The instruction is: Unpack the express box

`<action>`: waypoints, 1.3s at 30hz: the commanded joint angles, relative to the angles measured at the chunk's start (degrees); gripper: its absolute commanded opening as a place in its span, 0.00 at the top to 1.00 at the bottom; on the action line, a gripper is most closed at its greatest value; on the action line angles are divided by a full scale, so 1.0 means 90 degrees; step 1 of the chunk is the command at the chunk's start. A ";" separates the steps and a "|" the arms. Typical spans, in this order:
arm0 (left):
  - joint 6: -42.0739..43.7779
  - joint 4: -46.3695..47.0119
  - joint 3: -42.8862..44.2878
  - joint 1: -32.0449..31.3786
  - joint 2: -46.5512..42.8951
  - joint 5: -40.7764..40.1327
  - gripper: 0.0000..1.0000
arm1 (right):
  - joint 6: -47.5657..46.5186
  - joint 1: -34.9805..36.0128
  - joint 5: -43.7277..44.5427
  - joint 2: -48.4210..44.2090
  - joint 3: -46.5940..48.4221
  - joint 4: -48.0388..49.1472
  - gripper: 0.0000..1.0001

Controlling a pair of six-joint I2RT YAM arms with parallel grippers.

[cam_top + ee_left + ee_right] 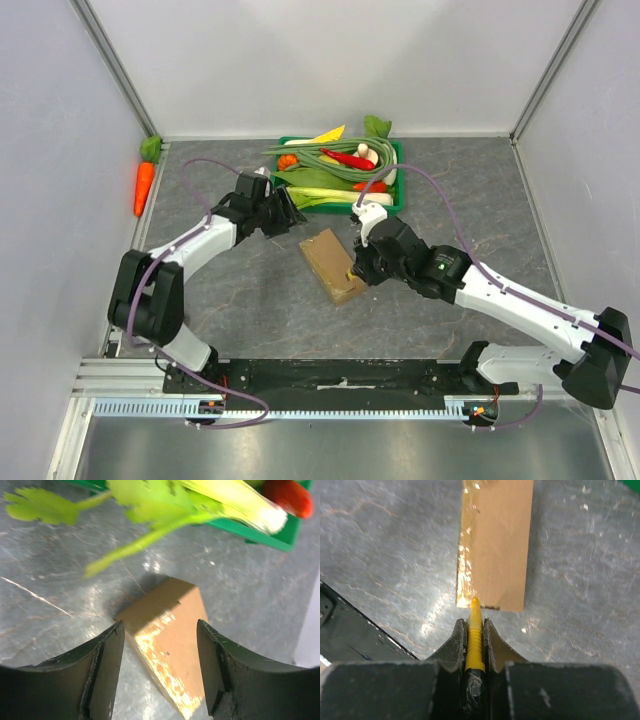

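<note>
A small plain brown cardboard box [333,265] lies flat on the grey stone-patterned desk [230,300]. It sits between the two arms, just in front of a green plastic tray [265,534] heaped with vegetables. A glossy strip of clear tape [467,555] runs along one long edge of the box's top face.

The right tool [474,625] is pressed together on a slim yellow ribbed stick [475,640], seemingly a cutter. The stick's tip is still above the near end of the box, right where the tape ends.

The step in hand looks like slitting that tape. To do it well:
- The tip should go in shallow, only through the tape.
- It should then travel in a straight line along the glossy strip, away from the wrist.
- The box is light and free on the smooth desk, so it may slide or turn under the push. The left tool could brace its far end before the cut.

The right arm reaches diagonally inward from the near right corner. Its forearm is low and its wrist is angled down, so the stick points along the box's length.

The left arm is bent at the elbow and stretched forward. The left tool [160,627] is spread wide and holds nothing. It hovers near the box's far corner, apparently not touching it, close under the tray's leafy greens.
</note>
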 commanded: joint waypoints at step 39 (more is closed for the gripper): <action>-0.0272 0.0133 -0.1556 -0.1232 -0.0125 -0.0237 0.50 | -0.0188 0.0298 0.0450 0.1586 -0.0109 0.2378 1.00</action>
